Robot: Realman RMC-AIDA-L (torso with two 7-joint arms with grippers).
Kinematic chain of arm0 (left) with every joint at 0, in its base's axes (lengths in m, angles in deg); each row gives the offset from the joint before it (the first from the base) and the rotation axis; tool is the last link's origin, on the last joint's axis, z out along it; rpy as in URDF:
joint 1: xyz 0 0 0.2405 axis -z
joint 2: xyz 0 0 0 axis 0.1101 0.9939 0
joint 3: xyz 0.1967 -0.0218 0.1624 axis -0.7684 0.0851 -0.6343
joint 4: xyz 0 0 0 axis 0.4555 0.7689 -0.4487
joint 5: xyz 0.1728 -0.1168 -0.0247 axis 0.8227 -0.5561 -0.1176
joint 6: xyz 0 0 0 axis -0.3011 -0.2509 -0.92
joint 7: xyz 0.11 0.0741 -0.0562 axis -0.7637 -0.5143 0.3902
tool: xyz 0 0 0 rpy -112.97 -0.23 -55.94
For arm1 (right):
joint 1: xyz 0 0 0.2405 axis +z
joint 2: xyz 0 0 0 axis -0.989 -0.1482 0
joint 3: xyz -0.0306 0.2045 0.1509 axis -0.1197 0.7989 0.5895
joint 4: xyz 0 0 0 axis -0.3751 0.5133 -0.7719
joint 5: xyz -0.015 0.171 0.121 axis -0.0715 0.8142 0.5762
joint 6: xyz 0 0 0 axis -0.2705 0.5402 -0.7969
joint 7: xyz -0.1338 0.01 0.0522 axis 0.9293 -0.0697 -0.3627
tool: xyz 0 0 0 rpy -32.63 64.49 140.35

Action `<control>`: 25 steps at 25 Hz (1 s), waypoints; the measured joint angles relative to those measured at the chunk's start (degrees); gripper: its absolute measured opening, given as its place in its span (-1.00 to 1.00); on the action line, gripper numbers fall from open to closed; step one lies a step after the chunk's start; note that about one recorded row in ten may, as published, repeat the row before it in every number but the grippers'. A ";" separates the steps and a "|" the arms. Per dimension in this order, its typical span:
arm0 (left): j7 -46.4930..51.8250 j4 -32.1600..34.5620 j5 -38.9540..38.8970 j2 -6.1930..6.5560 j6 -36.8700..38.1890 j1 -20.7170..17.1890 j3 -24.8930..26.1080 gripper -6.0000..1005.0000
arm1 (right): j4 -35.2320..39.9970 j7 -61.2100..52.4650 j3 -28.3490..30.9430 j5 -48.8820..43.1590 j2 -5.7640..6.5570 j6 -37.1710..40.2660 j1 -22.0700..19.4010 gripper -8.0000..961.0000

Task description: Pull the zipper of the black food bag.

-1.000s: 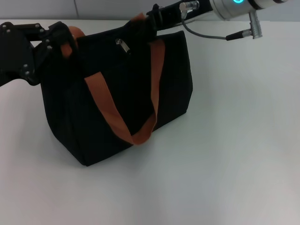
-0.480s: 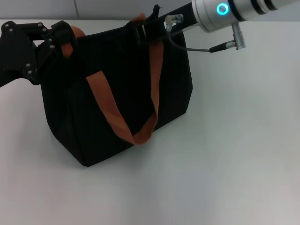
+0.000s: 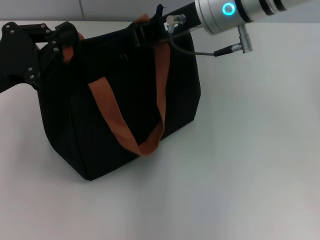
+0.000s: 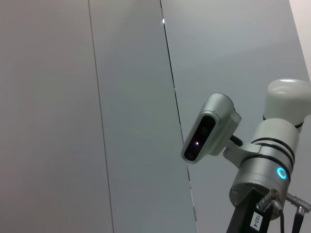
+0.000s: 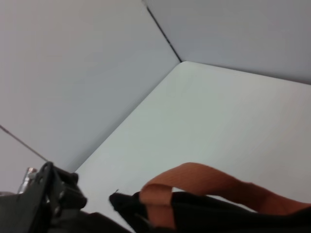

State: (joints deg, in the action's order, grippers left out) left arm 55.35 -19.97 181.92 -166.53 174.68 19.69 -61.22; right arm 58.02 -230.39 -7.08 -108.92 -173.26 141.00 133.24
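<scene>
Black food bag [image 3: 120, 100] stands upright on the white table [image 3: 250, 150], toward its far left part, one corner turned to the head camera. An orange-brown strap handle [image 3: 130, 115] hangs in a loop down the near face; a second strap [image 5: 204, 187] arches over the top edge. No brand or writing can be read on the bag. The only label in sight is a small white tag on the right arm in the left wrist view, too small to read.

The right gripper [image 3: 145, 31] reaches in from the far right edge and sits on the bag's top edge where the zip track runs, just beside the upper end of the hanging strap. Its fingers are lost against the black fabric, so whether they are spread or pinched cannot be told, and the zipper pull is not visible.

The left gripper [image 3: 62, 42] presses against the bag's top left corner by the second strap; whether it grips the fabric cannot be told. The right arm's ring light [image 3: 229, 9] glows blue.
</scene>
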 joint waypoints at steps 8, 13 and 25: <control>0.13 0.13 0.00 -0.07 0.23 0.01 0.00 -0.93 | -1.47 0.50 -0.32 -0.03 0.04 -0.46 0.46 -0.59; 0.19 0.14 0.00 -0.12 0.33 0.09 0.00 -0.93 | -1.43 0.52 -0.41 0.78 -0.06 0.13 0.71 -0.61; 0.21 0.00 0.01 -0.02 0.88 0.10 0.00 -0.93 | -1.26 -0.77 -1.11 -0.45 -0.07 -0.33 0.99 -0.80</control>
State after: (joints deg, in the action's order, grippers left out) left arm 55.56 -19.97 181.92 -166.55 175.56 19.78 -61.23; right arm 56.76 -231.16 -8.19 -109.37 -173.33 140.67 134.22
